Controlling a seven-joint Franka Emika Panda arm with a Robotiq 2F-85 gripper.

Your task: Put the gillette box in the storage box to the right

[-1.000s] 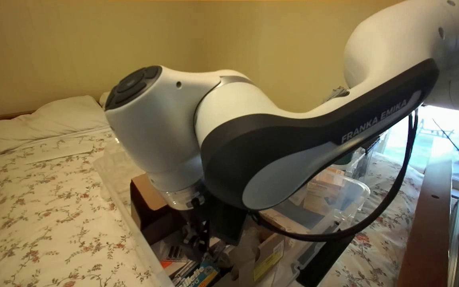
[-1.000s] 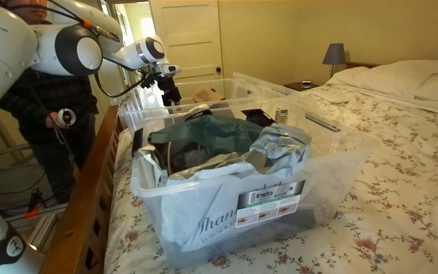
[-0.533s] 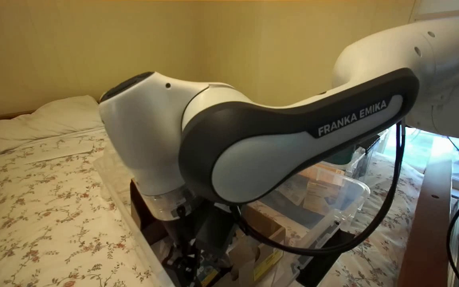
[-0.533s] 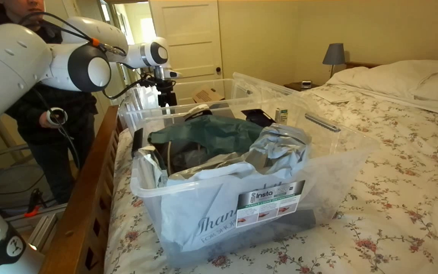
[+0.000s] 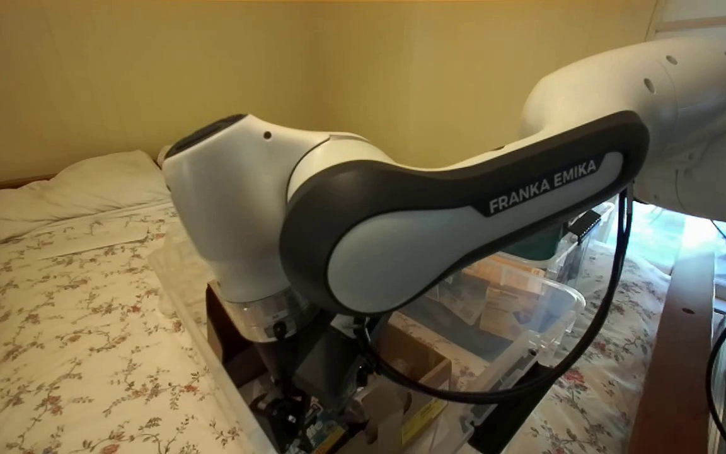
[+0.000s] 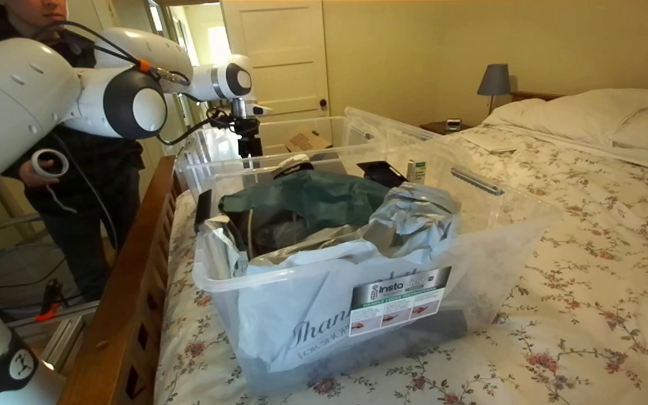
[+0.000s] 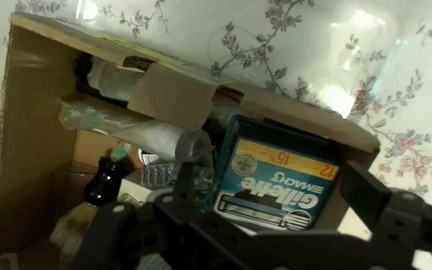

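Brown cardboard makes up our landmark, the cardboard box (image 7: 32, 120); we read it from its left end to its right, as the wrist view shows it. Toward its left end lies a shaving brush (image 7: 101, 187). Near its middle lie a plastic-wrapped item (image 7: 144, 137) and a ridged clear piece (image 7: 158, 174). Inside its right end, close to the wall there, lies the Gillette box (image 7: 276, 180), label up.

Effector state: the gripper (image 7: 268, 173) stands spread, with its 2 fingers (image 7: 364, 189) seen on opposite sides of the Gillette box. We see nothing held, and we cannot tell whether the fingers touch it.

Possible faults, again left to right:

1. Snag. The finger nearer the middle of the cardboard box may catch the ridged clear piece; cause: clutter packed close by.
2. Slip. The Gillette box may slide free during our lift; cause: a shallow hold on its smooth-looking casing.
3. Pinch. The finger at the right end may trap cardboard and drag the cardboard box; cause: scant room beside the wall.
4. Strike. On the way to the storage box (image 6: 228, 283), which we judge to be the labelled tub outside the cardboard box, the Gillette box may hit the outer tub (image 5: 577, 306) around the cardboard box; cause: too low a lift.
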